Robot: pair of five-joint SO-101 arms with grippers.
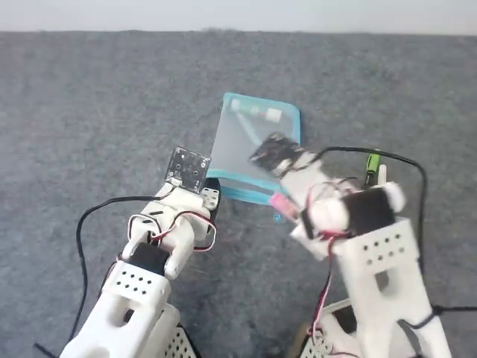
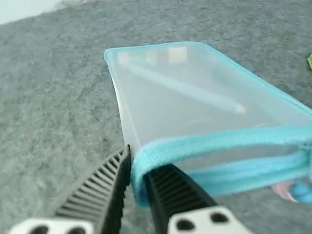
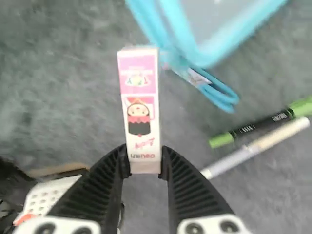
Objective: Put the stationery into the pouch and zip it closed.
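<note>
translucent pouch (image 1: pixel 238 149) with blue zip trim lies mid-worktop (image 1: pixel 97 97), with a pen (image 2: pixel 190 90) inside it. left gripper (image 2: pixel 136 168) is clamped on the pouch's near left corner, at the zip edge. right gripper (image 3: pixel 144 156) pinches a pink eraser (image 3: pixel 139 107), just near of the pouch's right corner. green-capped pen (image 3: pixel 258 126) and silver pen (image 3: pixel 253 148) lie side by side on the worktop, right of the pouch.

We read this as a robotics test bench. A flat grey felt-like table cover (image 1: pixel 89 97) runs to a bare pale wall (image 1: pixel 223 15) at the far edge. At the near edge stand a white plastic left arm (image 1: pixel 141 291) and a matching right arm (image 1: pixel 380 261), trailing exposed black cables (image 1: pixel 80 239).
</note>
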